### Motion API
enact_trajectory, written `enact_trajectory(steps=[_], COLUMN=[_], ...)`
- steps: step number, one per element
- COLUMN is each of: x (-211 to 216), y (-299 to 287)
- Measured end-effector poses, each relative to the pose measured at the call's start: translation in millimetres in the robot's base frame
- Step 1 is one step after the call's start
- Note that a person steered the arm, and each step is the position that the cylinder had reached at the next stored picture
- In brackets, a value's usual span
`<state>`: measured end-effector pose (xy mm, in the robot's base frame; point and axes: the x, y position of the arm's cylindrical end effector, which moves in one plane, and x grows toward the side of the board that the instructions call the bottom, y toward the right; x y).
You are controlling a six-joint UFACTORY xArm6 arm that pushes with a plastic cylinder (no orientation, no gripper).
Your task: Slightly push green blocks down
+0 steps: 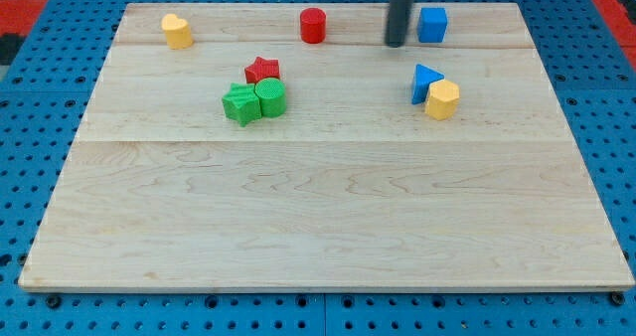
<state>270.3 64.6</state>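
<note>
A green star block [239, 105] and a green cylinder [270, 97] sit touching each other left of the board's middle. A red star block [262, 71] touches them from the view's top. My tip [396, 44] is at the end of the dark rod near the view's top, far to the right of and above the green blocks. It stands just left of a blue cube [432, 25].
A red cylinder [313, 25] and a yellow block [177, 31] stand along the view's top edge of the wooden board [328, 227]. A blue triangular block [424, 82] touches a yellow block [443, 99] at the right.
</note>
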Motion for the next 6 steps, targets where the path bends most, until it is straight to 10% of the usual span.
enact_trajectory(steps=[4, 6], x=[100.3, 49.1], y=[-101.3, -91.5])
